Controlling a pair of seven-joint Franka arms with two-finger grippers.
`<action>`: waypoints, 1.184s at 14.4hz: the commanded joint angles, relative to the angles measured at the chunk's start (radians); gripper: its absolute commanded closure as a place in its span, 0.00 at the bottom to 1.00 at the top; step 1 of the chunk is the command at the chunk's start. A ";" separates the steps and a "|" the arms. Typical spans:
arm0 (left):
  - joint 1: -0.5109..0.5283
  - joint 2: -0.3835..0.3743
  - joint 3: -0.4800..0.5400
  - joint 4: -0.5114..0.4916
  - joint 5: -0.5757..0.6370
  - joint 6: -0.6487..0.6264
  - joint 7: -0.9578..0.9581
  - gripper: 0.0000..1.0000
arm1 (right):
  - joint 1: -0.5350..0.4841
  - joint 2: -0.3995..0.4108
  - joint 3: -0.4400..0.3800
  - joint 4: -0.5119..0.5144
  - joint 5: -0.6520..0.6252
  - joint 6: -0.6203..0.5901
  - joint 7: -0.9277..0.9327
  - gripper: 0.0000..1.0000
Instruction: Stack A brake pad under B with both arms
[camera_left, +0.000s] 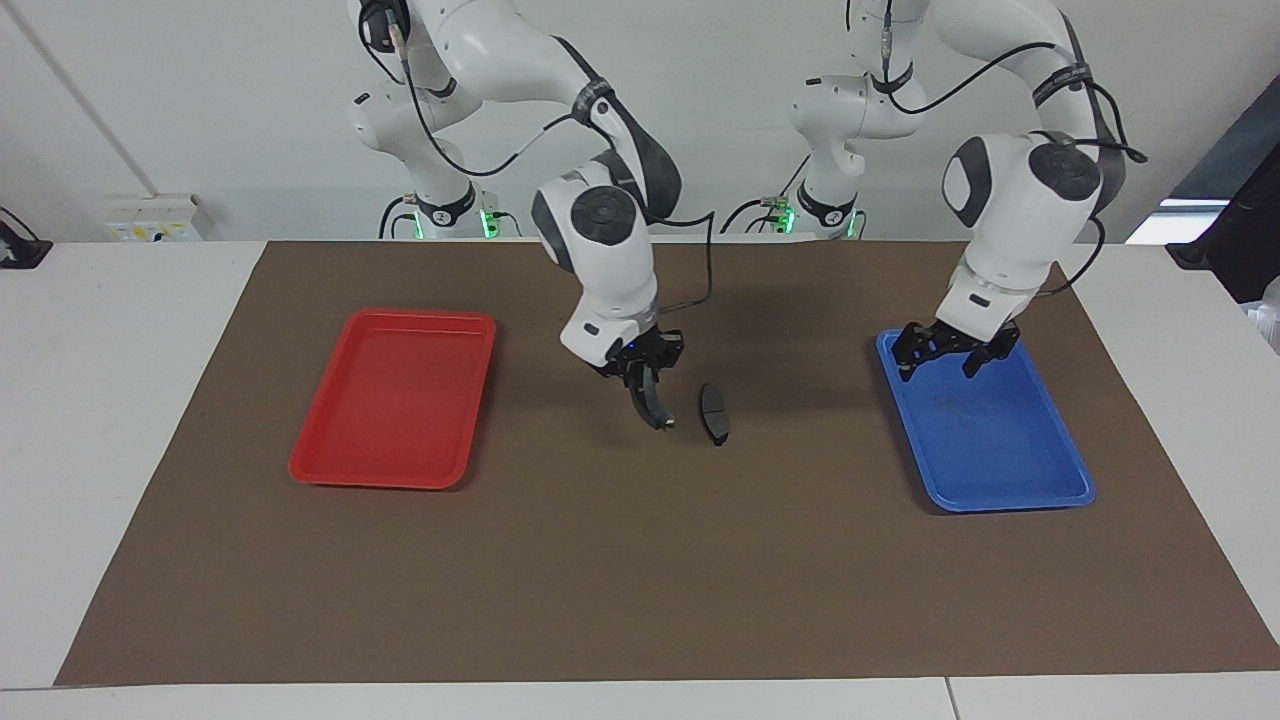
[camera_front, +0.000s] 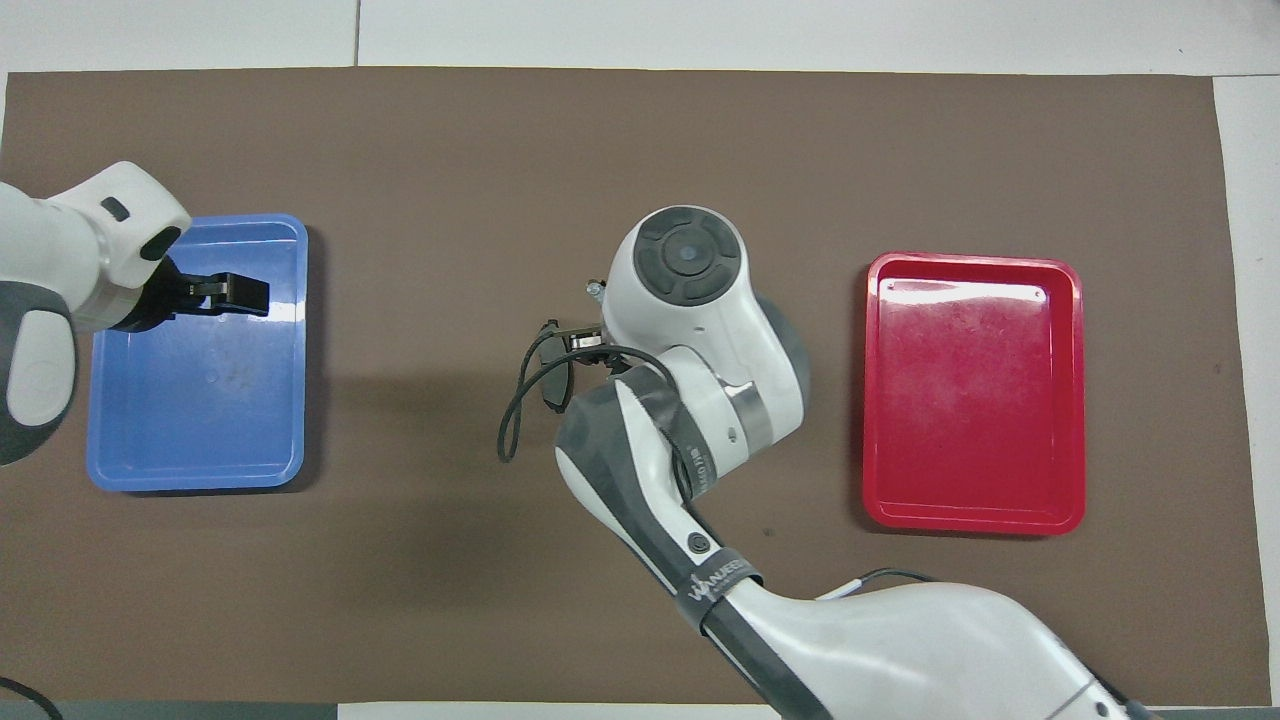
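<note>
My right gripper (camera_left: 643, 383) hangs over the middle of the brown mat, shut on brake pad B (camera_left: 655, 410), a narrow curved black pad with a lighter edge that hangs down from the fingers with its lower tip just above the mat. Brake pad A (camera_left: 714, 412), short and all dark, lies flat on the mat right beside it, toward the left arm's end. The two pads are apart. My left gripper (camera_left: 942, 362) is open and empty, over the blue tray's (camera_left: 1000, 498) end nearer the robots. In the overhead view the right arm covers pad B, but pad A shows beside it.
A red tray (camera_left: 390, 400) lies on the mat toward the right arm's end and shows empty in the overhead view (camera_front: 970, 400). The blue tray (camera_front: 200, 478) is empty too, with the left gripper (camera_front: 240, 293) above it. The brown mat (camera_left: 640, 580) covers most of the table.
</note>
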 joint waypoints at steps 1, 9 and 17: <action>0.042 -0.010 -0.010 0.117 0.005 -0.158 0.031 0.00 | 0.027 0.061 -0.005 0.060 -0.016 0.055 0.029 1.00; 0.087 0.004 -0.009 0.300 -0.023 -0.328 0.020 0.00 | 0.072 0.130 -0.006 0.052 -0.021 0.177 0.064 1.00; 0.087 -0.007 -0.002 0.270 -0.020 -0.330 0.011 0.00 | 0.084 0.125 -0.006 0.041 -0.102 0.156 0.067 0.01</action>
